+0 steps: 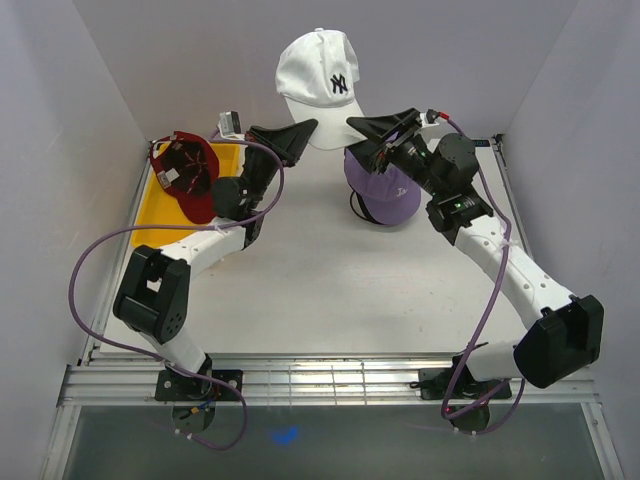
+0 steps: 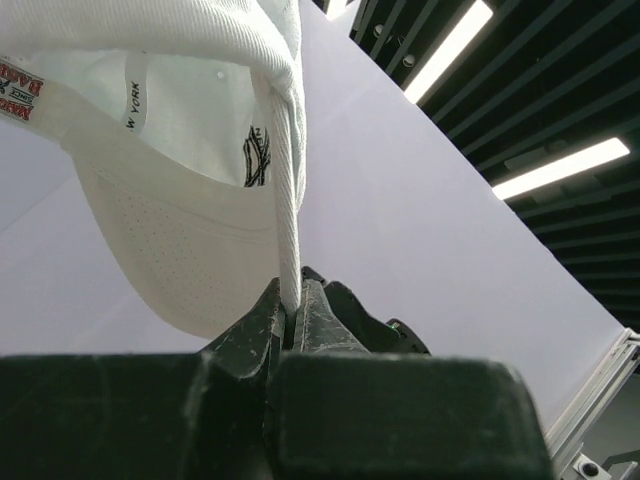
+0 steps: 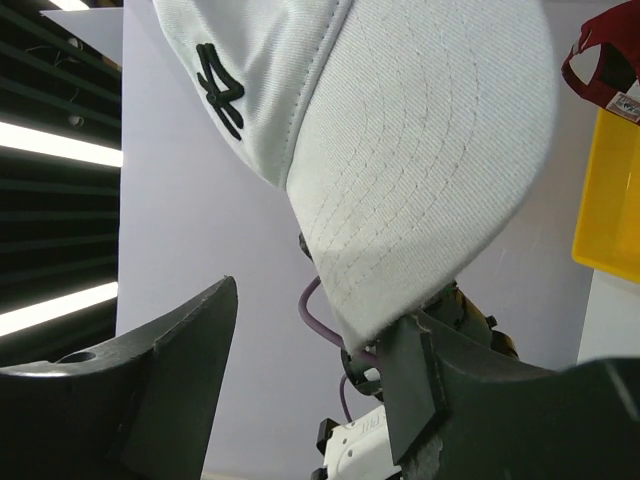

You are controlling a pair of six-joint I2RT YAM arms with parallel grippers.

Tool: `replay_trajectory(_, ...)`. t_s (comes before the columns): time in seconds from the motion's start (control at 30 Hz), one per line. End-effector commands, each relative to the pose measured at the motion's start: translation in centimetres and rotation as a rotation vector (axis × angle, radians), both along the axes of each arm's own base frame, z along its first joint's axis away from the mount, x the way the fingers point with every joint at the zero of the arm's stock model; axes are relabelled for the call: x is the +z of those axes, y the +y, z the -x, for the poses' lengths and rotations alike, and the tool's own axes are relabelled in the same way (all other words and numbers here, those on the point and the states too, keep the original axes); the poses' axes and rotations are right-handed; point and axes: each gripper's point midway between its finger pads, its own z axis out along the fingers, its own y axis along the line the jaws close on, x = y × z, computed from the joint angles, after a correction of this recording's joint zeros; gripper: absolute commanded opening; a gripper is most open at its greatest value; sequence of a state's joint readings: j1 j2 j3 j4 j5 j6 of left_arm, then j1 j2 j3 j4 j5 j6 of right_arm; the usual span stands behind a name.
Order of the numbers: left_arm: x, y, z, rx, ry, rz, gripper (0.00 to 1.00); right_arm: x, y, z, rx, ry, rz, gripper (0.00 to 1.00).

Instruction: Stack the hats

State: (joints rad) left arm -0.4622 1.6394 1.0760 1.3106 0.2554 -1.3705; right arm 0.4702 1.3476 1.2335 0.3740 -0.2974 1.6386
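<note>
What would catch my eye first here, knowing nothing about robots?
A white fabric baseball cap with a black logo hangs in the air at the back, pinched at its edge by the left gripper, while the right gripper stands open at its brim. A lavender purple cap sits under the right arm, and a dark red cap lies upturned on the yellow plastic tray.

white cap (image 1: 318, 75) aloft, purple cap (image 1: 388, 200) upright, red cap (image 1: 192, 168) upturned
</note>
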Motion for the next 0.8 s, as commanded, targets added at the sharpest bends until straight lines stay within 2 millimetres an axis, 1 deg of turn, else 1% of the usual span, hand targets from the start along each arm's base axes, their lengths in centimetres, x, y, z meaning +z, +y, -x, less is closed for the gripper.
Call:
replay_trajectory(0.0,2.8,0.9,3.2,-0.030,-0.147,0.056,0.00,4.3,-0.4,0.6,-0.011,-0.098,-0.072,0.59)
replay_trajectory(0.07,2.8,0.9,3.1,-0.031,-0.148,0.056,0.00,3.9,-0.3,0.5,-0.013,-0.088,-0.074,0.56)
replay_trajectory(0.2,2.7,0.8,3.1,-0.036,-0.155,0.056,0.00,3.4,-0.4,0.1,-0.028,-0.079,-0.079,0.47)
replay_trajectory(0.3,2.2,0.4,3.2,-0.043,-0.152,0.042,0.00,3.4,-0.5,-0.3,-0.051,-0.085,-0.075,0.40)
replay_trajectory(0.47,1.5,0.2,3.7,-0.056,-0.144,0.024,0.00,3.2,-0.3,-0.9,-0.064,-0.091,-0.061,0.32)
replay_trajectory(0.57,1.2,-0.1,4.0,-0.075,-0.147,0.007,0.00,3.2,0.1,-1.4,-0.060,-0.100,-0.048,0.22)
replay_trajectory(0.6,1.2,-0.1,4.1,-0.083,-0.143,0.006,0.00,3.1,0.1,-1.6,-0.063,-0.100,-0.042,0.14)
replay_trajectory(0.67,0.8,-0.3,4.1,-0.098,-0.136,-0.008,0.00,3.2,0.0,-1.9,-0.072,-0.111,-0.031,0.08)
replay_trajectory(0.77,0.4,-0.1,4.5,-0.104,-0.119,-0.022,0.08,3.3,-0.7,-2.5,-0.104,-0.140,0.002,0.08)
